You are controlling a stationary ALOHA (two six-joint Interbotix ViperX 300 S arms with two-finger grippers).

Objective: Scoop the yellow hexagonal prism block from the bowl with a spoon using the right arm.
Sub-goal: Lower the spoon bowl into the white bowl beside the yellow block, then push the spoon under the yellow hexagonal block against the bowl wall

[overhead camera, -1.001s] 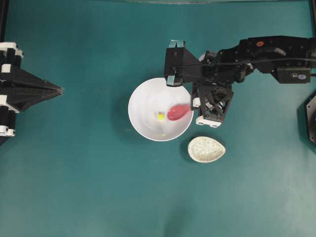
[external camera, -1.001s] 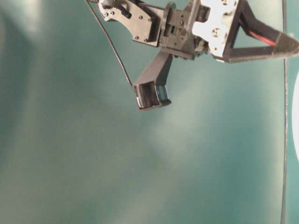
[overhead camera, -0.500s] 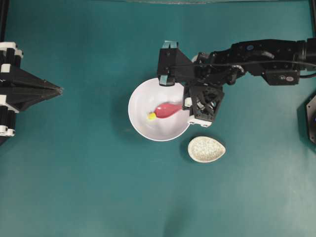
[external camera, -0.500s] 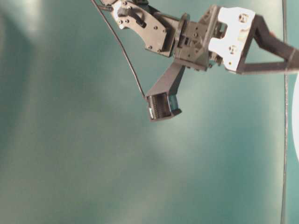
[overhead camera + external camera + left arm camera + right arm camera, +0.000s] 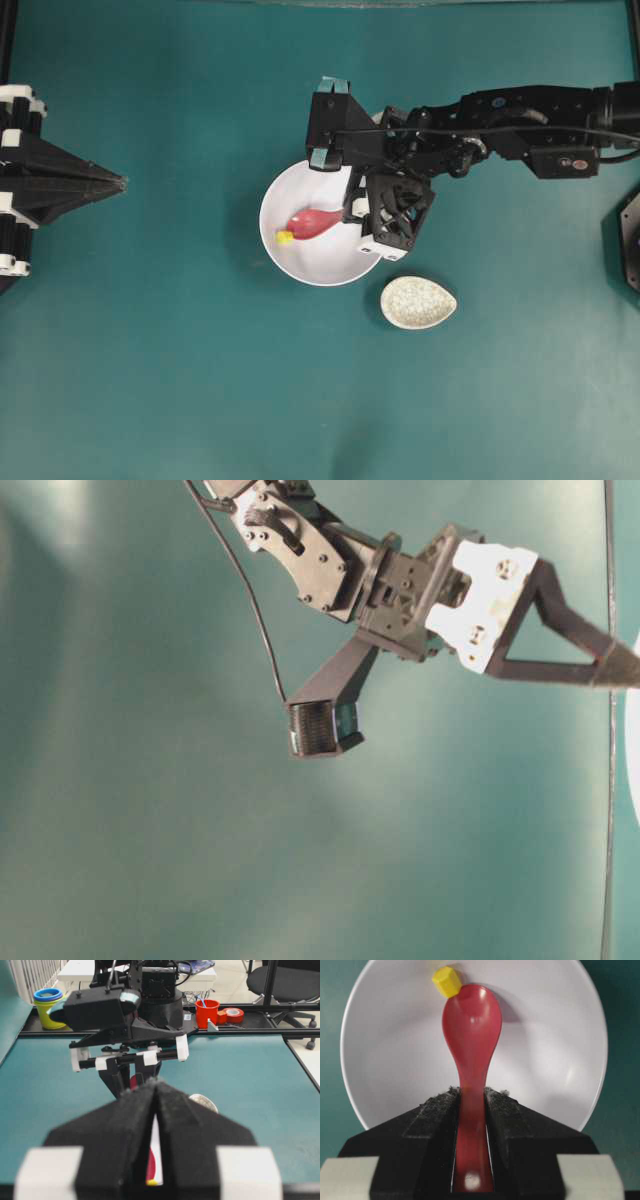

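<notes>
While my right gripper (image 5: 470, 1110) clamps spoon (image 5: 471, 1025), tip has pushed yellow block (image 5: 447, 982) leftward to bowl (image 5: 555, 1045) wall since a second ago

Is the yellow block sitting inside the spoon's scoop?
No, the yellow block lies on the bowl at the tip of the empty spoon.

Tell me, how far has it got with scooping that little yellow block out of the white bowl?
Done: the right gripper is clamped on the glossy pink-red spoon's handle, and the scoop is down inside the large round white bowl. In hand: the scoop's tip is against the tiny yellow hexagonal block, which sits just outside the scoop near the bowl's wall. Left: getting the block into the scoop and lifting it out.
</notes>
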